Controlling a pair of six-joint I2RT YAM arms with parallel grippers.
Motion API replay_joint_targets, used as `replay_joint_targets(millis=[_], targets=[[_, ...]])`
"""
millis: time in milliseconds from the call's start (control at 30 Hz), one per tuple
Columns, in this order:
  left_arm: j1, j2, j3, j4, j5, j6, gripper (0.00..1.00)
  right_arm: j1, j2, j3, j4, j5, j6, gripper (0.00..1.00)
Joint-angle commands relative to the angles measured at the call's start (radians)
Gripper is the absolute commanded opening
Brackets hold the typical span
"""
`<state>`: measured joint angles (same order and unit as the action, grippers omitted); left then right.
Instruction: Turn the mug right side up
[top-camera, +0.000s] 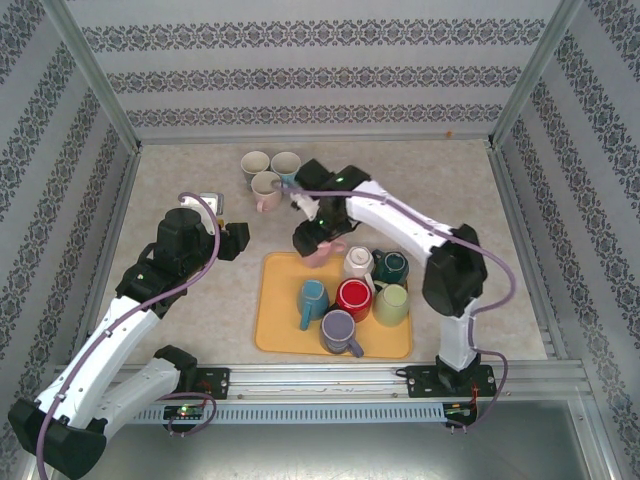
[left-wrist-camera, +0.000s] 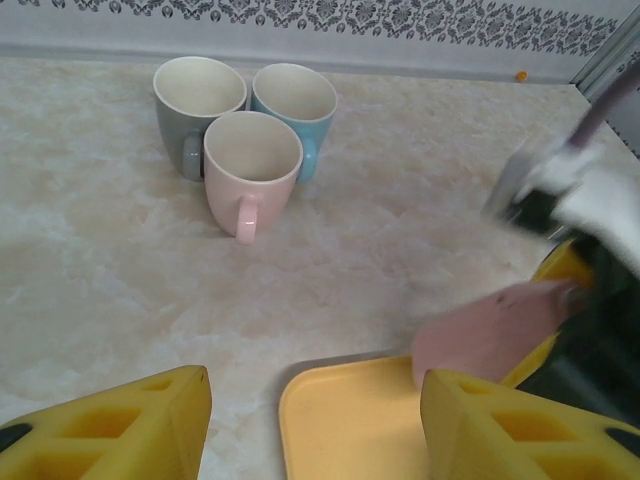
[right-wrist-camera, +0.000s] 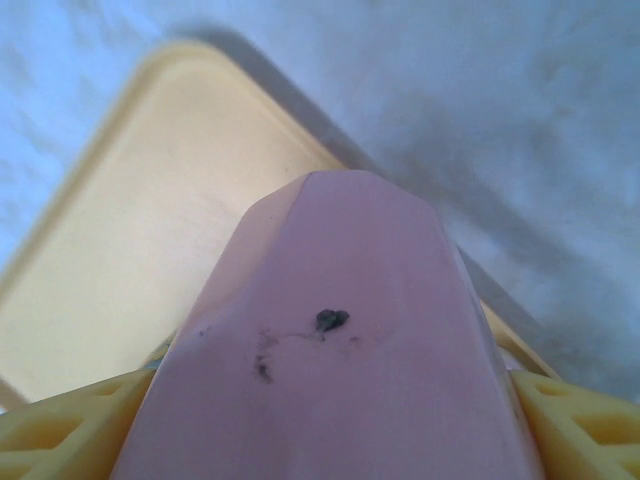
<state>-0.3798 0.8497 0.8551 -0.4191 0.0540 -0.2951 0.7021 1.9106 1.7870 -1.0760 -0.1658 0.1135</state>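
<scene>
Overhead, the right gripper pinches the pink mug over the far-left corner of the yellow tray. From the left wrist, the left gripper stands spread and empty, the mug off to its right. Right wrist: the mug sits wedged between both fingers.

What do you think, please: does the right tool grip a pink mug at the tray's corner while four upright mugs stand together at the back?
Nearly: the left wrist view shows three upright mugs there, not four: grey mug, blue mug, pale pink mug. The right tool does grip the darker pink mug at the tray's corner.
</scene>
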Motion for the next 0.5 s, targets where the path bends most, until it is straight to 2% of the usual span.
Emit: replay_joint_targets(millis=[0, 100, 300, 400, 467], targets=[[-0.011, 0.009, 0.066, -0.001, 0.049, 0.025, 0.59, -0.061, -0.176, 0.046, 0.053, -0.091, 0.129, 0.49], [-0.011, 0.011, 0.106, 0.02, 0.137, 0.021, 0.61, -0.123, -0.299, -0.011, 0.182, -0.169, 0.272, 0.48], [-0.011, 0.066, 0.148, 0.135, 0.372, -0.092, 0.68, -0.251, -0.553, -0.269, 0.595, -0.28, 0.684, 0.44], [-0.011, 0.107, 0.114, 0.289, 0.539, -0.181, 0.68, -0.321, -0.644, -0.434, 0.863, -0.357, 0.925, 0.45], [-0.011, 0.147, 0.057, 0.509, 0.678, -0.302, 0.69, -0.35, -0.691, -0.547, 1.048, -0.373, 1.08, 0.45]])
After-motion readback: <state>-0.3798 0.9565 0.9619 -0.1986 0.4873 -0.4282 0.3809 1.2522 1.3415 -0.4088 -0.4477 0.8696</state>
